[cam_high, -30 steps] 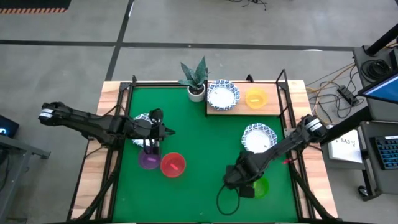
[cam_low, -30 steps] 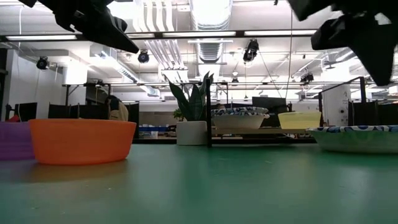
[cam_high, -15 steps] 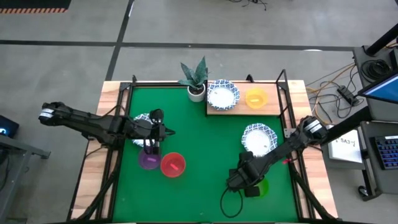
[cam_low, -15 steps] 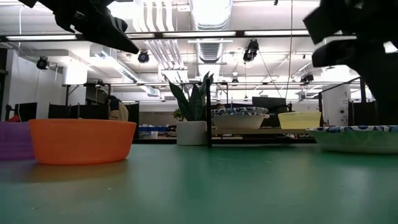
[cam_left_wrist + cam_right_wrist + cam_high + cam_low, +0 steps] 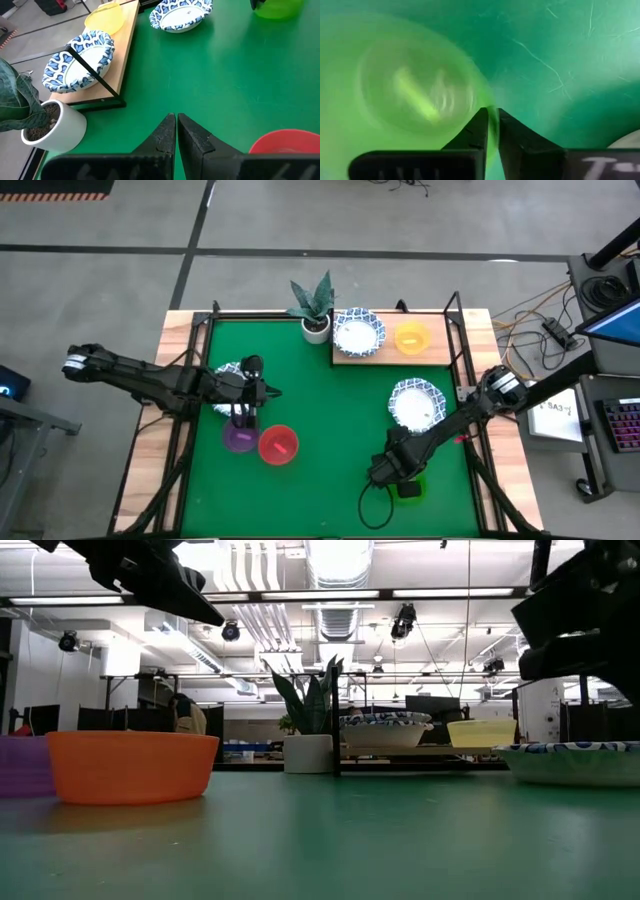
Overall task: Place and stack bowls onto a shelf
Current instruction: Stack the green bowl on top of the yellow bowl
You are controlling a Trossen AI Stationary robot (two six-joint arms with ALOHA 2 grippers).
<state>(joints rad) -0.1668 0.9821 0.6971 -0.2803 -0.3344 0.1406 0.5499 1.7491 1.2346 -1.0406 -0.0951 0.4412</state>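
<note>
Your right gripper (image 5: pixel 491 131) is down over the green bowl (image 5: pixel 410 95) at the near right of the green mat (image 5: pixel 320 400). Its jaws are nearly together, and the bowl's rim passes between the two fingers (image 5: pixel 474 131), so they are pinching the rim. From above you see only a sliver of that green bowl (image 5: pixel 415 485) under the gripper (image 5: pixel 397 477).

Your left gripper (image 5: pixel 176 134) hangs above the mat's left side with its jaws closed and nothing between them. The purple bowl (image 5: pixel 239 437) and the red bowl (image 5: pixel 278 444) sit side by side just beside it, and a patterned bowl (image 5: pixel 226 374) lies partly hidden under that arm.

On the shelf (image 5: pixel 392 350) at the far right you have one patterned bowl (image 5: pixel 357 332) and the yellow bowl (image 5: pixel 411 337), side by side. Another patterned bowl (image 5: pixel 417 402) rests on the mat between the shelf and your right gripper. The plant pot (image 5: pixel 315 327) stands just left of the shelf.
</note>
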